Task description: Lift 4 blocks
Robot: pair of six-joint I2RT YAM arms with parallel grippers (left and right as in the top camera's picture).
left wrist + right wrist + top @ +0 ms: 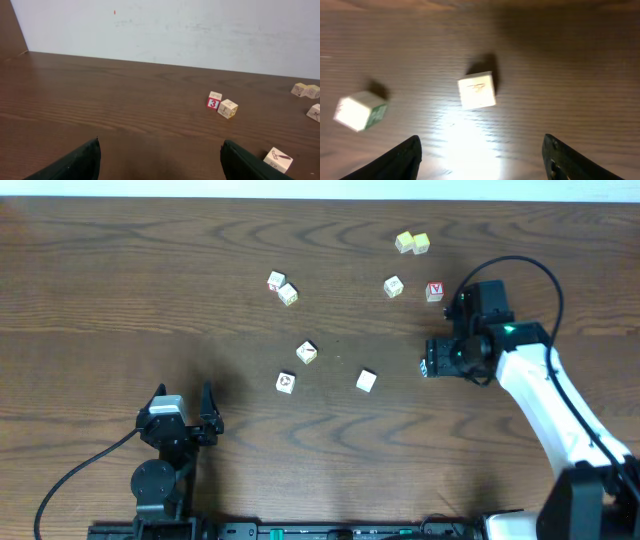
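Several small whitish blocks lie loose and apart on the brown table: one [306, 352] mid-table, one [286, 383] below it, one [366, 381] to its right, one [393, 286] further back. My right gripper [428, 364] hovers right of the block at mid-right, open and empty. In the right wrist view a pale block [477, 90] sits ahead of the open gripper [480, 160], and another block [359, 111] with a green side lies off to the left. My left gripper [183, 397] rests open at the front left. Nothing sits between its fingers [75, 162].
A touching pair of cubes [282, 288] lies at the back, one showing a red "3" face [213, 103]. A red-faced cube [434, 291] sits near the right arm. Two yellow-tinted cubes [412, 243] lie at the far edge. A pale wall [200, 30] rises behind the table.
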